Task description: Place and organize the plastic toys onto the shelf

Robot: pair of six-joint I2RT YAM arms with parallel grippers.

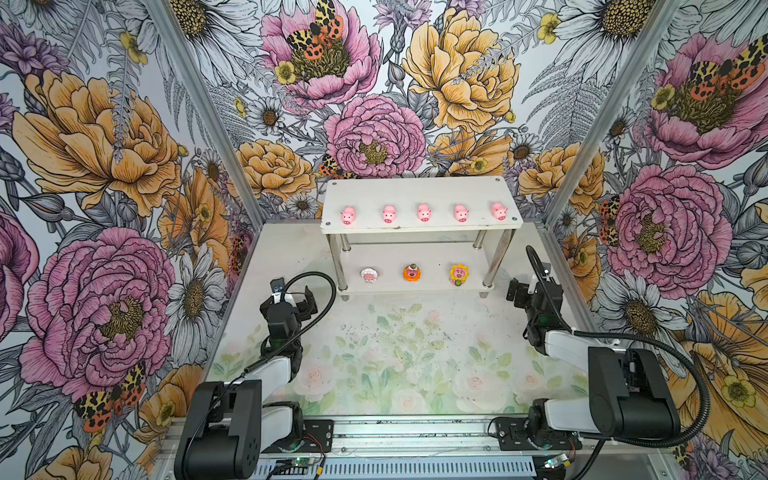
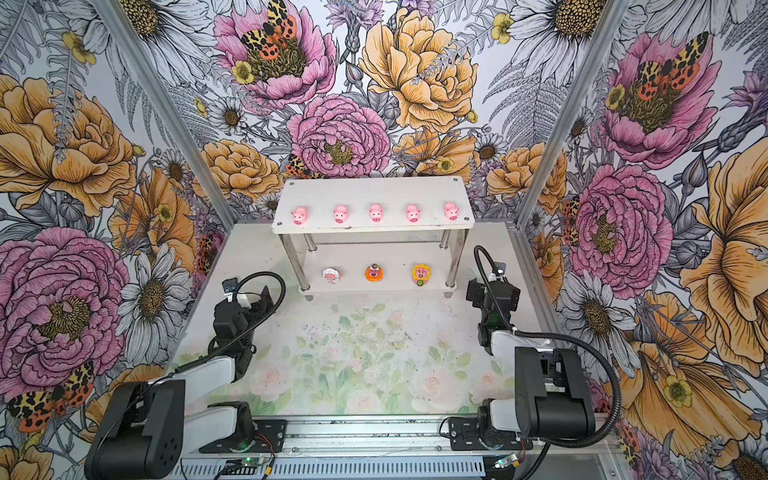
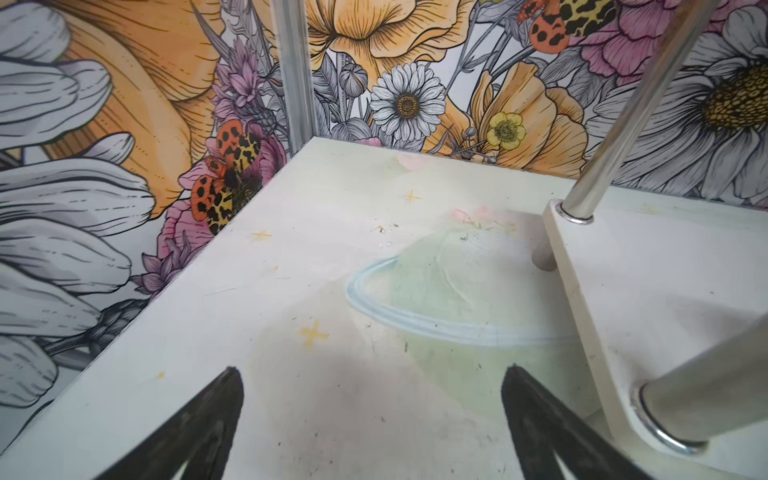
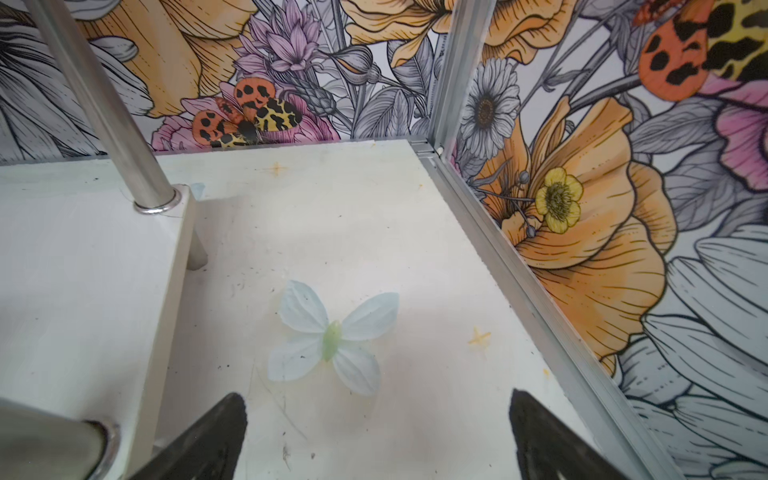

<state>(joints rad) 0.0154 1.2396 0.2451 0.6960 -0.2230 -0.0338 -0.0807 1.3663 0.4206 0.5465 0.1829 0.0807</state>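
Matt white boards, lightly scuffed, make up the shelf [image 1: 415, 193], carried on mirror-bright polished metal legs [image 4: 99, 104] with shiny collars. The five pink pigs [image 1: 423, 212] look like smooth, glossy plastic, as do the three flower-rimmed figures [image 1: 412, 272]. The tabletop [image 1: 374, 332] is a pale printed sheet with a matt finish, scratched and flecked with dark specks. Smooth printed floral walls [image 1: 104, 166] meet brushed aluminium frame posts [image 4: 457, 70]. The left tool [image 3: 372, 370] and right tool [image 4: 378, 392] show dull, grainy black fingers. The arm shells [image 1: 569, 345] are satin white and black plastic.
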